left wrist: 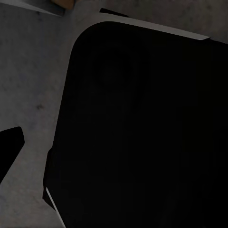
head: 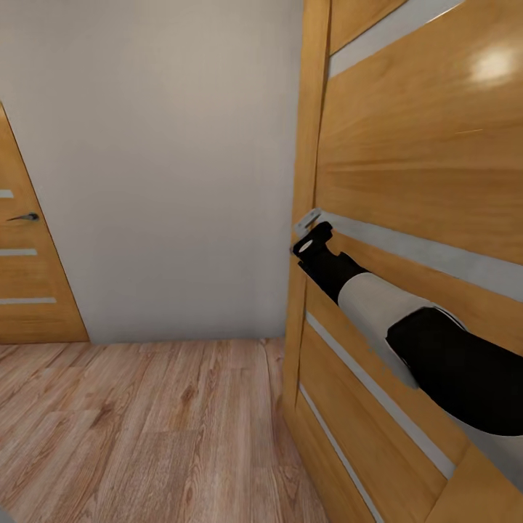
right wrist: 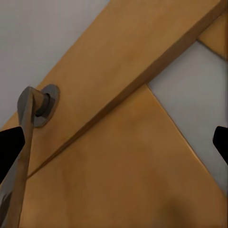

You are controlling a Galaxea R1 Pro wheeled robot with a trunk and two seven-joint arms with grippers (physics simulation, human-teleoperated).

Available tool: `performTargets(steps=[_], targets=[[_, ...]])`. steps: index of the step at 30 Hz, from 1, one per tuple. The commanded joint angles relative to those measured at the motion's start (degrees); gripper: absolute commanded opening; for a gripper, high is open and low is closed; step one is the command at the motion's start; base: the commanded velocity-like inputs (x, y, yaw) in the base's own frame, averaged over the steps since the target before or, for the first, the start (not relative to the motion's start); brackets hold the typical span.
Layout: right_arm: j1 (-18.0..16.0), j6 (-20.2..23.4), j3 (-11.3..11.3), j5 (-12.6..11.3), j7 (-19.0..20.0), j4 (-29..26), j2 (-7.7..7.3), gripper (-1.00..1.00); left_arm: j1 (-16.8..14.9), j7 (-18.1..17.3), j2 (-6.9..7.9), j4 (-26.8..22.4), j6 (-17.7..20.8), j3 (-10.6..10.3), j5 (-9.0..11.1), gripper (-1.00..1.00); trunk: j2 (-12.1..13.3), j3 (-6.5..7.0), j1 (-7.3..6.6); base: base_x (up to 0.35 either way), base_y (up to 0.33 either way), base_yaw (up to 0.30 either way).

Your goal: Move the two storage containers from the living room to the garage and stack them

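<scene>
A light wood-plank floor point(head: 145, 428) is running up to a plain white wall point(head: 160, 160) in the head view, and the robot is standing close against a wooden panel door point(head: 421, 181) with pale inset strips; no orange-red container is appearing in any of the pictures, so where the two bins are cannot be told from here.

The right arm point(head: 407, 327) is reaching forward along the face of that door — black wrist, white forearm, black elbow shell; the right gripper point(head: 311, 245) is lying at the door's near edge, just beside a small grey handle point(head: 308, 219). In the right wrist view the door is showing close up: the metal lever handle point(right wrist: 23, 142) on its round rosette point(right wrist: 45, 104) is sitting beside one dark fingertip point(right wrist: 9, 147), while the other fingertip point(right wrist: 221, 142) is lying far across the panel; the fingers are spread wide and holding nothing.

Away from this door, past the white wall, a second wooden door point(head: 29, 276) with its own dark lever point(head: 25, 216) is standing shut.

The left wrist view is showing a large dark rounded body point(left wrist: 142, 128) over grey speckled ground point(left wrist: 33, 85); one black finger point(left wrist: 9, 147) is entering at the edge — whether the left gripper is spread or closed cannot be told.
</scene>
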Motion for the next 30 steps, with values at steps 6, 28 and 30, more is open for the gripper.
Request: performTargets(steps=[6, 28, 30], targets=[[-0.06, 0.21, -0.48, 0.74, -0.83, -1.12, 0.00, 1.00, 0.01, 0.03, -0.01, -0.06, -0.09, 0.04, 0.24, 1.00, -0.03, -0.05, 0.00, 0.000, 0.000, 0.000], [0.04, 1.08, 0.14, 0.96, -3.22, -0.71, -0.01, 1.00, 0.02, 0.03, -0.01, -0.23, -0.46, 0.19, 0.19, 1.00, -0.03, -0.05, 0.00, 0.000, 0.000, 0.000], [0.04, 1.00, 0.15, 0.95, -3.27, -0.70, 0.00, 1.00, 0.02, 0.03, -0.01, -0.23, -0.46, 0.20, 0.19, 1.00, -0.03, -0.05, 0.00, 0.000, -0.016, 0.000]])
